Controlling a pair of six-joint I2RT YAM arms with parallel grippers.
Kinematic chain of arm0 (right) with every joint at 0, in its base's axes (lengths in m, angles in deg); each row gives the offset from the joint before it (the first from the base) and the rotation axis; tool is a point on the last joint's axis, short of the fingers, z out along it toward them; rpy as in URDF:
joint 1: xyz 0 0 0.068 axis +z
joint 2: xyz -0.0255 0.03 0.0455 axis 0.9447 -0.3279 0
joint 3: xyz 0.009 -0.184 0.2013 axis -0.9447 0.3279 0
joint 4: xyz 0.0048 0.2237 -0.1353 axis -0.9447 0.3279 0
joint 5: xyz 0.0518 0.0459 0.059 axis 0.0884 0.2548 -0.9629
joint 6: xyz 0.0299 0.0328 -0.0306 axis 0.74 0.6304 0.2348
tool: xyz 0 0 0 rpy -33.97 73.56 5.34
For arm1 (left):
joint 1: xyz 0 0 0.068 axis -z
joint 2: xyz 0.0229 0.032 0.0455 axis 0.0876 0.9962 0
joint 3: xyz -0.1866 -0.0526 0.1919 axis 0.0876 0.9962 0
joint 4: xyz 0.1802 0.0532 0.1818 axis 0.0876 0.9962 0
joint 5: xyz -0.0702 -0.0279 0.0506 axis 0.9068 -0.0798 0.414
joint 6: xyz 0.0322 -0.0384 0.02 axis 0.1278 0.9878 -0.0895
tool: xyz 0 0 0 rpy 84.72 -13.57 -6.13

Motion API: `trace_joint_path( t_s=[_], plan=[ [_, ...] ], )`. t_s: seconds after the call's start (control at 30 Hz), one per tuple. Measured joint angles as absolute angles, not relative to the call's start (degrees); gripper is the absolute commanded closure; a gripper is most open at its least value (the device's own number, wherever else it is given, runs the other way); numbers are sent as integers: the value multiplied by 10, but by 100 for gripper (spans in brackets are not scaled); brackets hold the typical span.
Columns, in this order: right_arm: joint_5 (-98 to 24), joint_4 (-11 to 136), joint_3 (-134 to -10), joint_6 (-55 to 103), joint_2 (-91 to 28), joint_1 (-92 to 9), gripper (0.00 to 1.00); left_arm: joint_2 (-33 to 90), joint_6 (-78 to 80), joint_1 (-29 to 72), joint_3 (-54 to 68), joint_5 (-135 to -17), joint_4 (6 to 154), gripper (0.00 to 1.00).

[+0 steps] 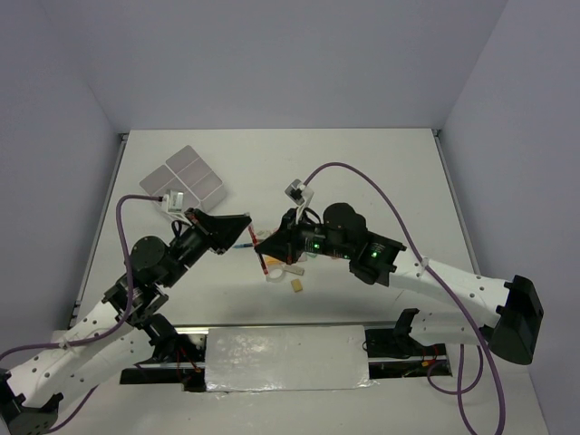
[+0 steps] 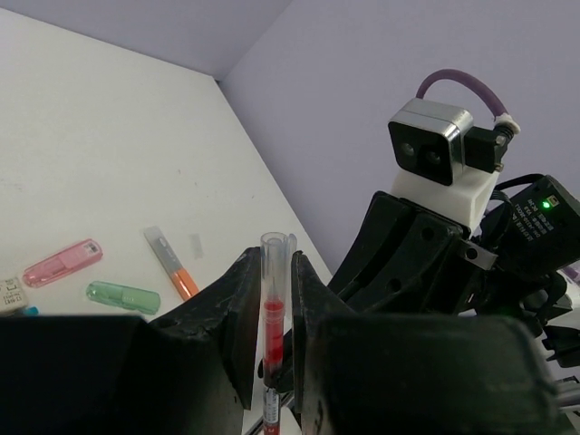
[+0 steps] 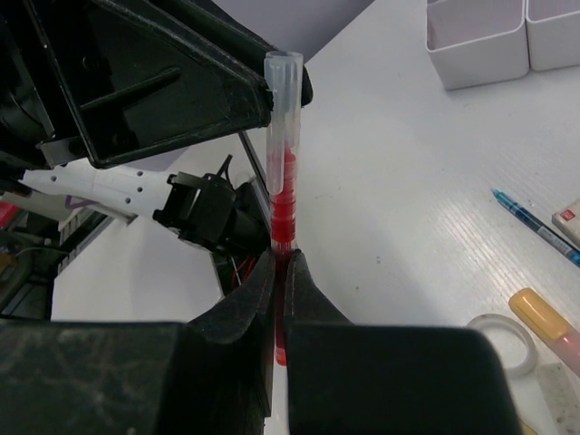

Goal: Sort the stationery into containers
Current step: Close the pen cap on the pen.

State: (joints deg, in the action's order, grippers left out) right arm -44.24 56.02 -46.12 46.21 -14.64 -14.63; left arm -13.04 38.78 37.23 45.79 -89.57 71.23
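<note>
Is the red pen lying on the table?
No, the red pen is held up off the table, pinched between the fingers of the right gripper.

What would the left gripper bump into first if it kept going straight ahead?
The left gripper would probably meet the right gripper, facing it close ahead; both pinch one red pen. The gap is hard to judge.

Red pen (image 2: 273, 337) with clear cap, held by my black left gripper (image 2: 272, 299) and black right gripper (image 3: 281, 276).
Left of left gripper: pink marker (image 2: 62, 263), green marker (image 2: 123, 296), orange-tipped marker (image 2: 170, 263). Right of right gripper: blue pen (image 3: 535, 227), clear tape ring (image 3: 501, 343), white trays (image 3: 476, 41), white table (image 3: 408, 181).
</note>
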Motion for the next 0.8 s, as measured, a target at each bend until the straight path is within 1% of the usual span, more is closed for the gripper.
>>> trace_joint_path(
  t_s=[0.27, 0.6, 0.8],
  plan=[
    [-433, 533, -452, 488, -143, -145, 100, -163, 404, 372, 497, -907, 670, 100],
    [-428, 533, -452, 474, -143, -146, 100, -133, 402, 371, 489, -902, 655, 100],
    [-429, 535, -453, 435, -143, -147, 100, -124, 393, 371, 465, -897, 687, 100]
  ],
)
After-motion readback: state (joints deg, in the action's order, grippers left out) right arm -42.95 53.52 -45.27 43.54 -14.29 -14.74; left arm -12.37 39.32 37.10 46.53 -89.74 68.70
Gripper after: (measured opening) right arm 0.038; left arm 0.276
